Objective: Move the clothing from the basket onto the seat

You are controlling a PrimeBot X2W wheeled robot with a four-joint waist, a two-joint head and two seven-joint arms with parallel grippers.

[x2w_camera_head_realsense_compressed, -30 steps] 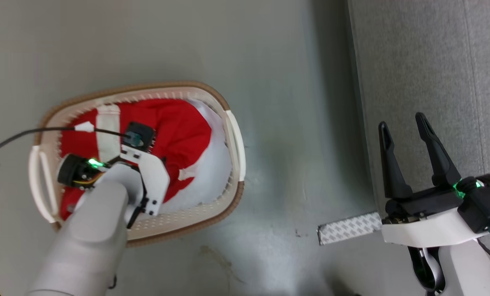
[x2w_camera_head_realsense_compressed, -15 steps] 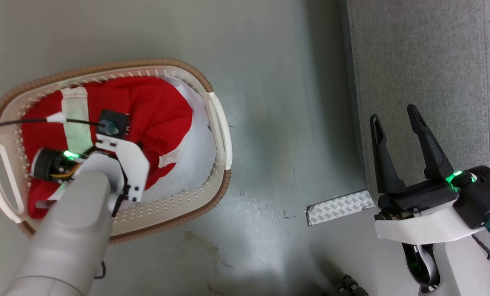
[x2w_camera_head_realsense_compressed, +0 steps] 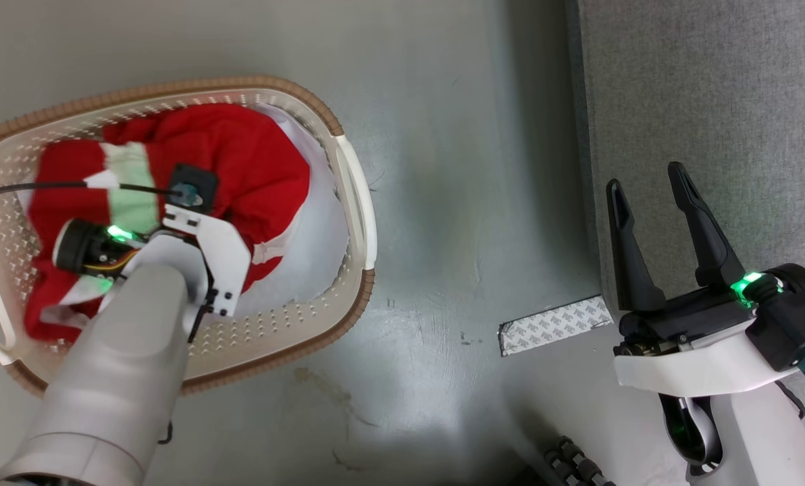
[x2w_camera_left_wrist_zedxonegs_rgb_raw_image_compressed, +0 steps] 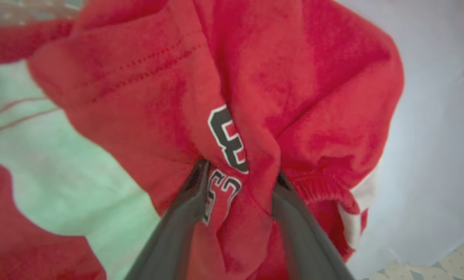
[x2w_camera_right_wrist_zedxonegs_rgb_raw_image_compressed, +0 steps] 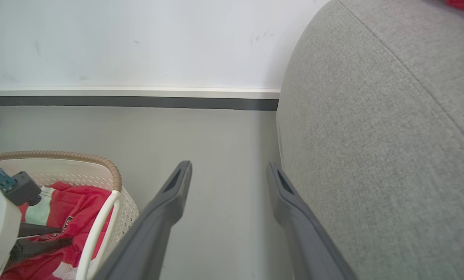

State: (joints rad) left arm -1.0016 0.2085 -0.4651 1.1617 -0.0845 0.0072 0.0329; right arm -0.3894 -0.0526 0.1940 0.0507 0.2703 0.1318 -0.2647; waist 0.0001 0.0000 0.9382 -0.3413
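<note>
Now, one basket (x2w_camera_head_realsense_compressed: 356, 202) at frame left, one heap of red clothing (x2w_camera_head_realsense_compressed: 254, 162) inside, left gripper (x2w_camera_left_wrist_zedxonegs_rgb_raw_image_compressed: 239, 171) pinching its numbered fold, right gripper (x2w_camera_head_realsense_compressed: 644, 179) wide, empty, beside one grey seat (x2w_camera_head_realsense_compressed: 713, 81) at right

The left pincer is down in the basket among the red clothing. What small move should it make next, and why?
Probably close the left pincer firmly before any lift. Its fingers stand on both sides of a fold of the clothing, which lies in the basket, but I cannot tell whether the fold is squeezed tight.
</note>
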